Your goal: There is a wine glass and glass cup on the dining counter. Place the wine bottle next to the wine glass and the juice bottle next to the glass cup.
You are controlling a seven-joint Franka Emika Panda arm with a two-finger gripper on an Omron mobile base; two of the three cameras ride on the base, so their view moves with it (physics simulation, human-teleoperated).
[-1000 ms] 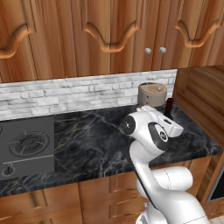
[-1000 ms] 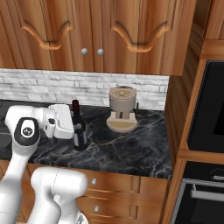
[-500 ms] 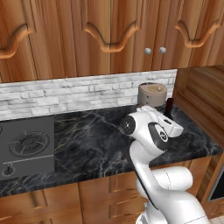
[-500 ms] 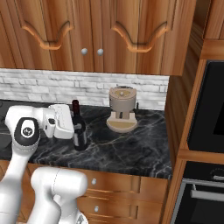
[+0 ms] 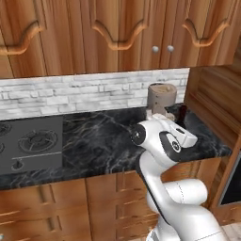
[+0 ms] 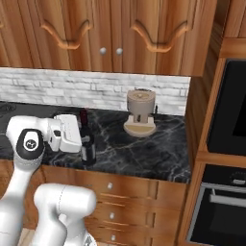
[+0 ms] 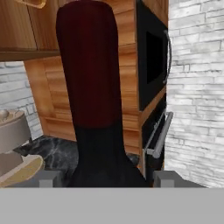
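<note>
Glass: the wine bottle (image 6: 87,139) looks rigid, smooth and breakable; I judge it slippery, fairly heavy, top-heavy when tilted.
Place: held upright above the black marble wall counter (image 6: 144,153), left of the coffee machine (image 6: 140,113), near the front edge.
Claw: the gripper (image 6: 82,138) is clenched around the bottle's body, one finger either side.
Hold: low on the wide body is the safest place, not the reddish neck.

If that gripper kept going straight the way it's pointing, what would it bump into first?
The wine bottle. It is right in front of the gripper, held between its two fingertips. Behind the bottle are the wood panel and oven.
</note>
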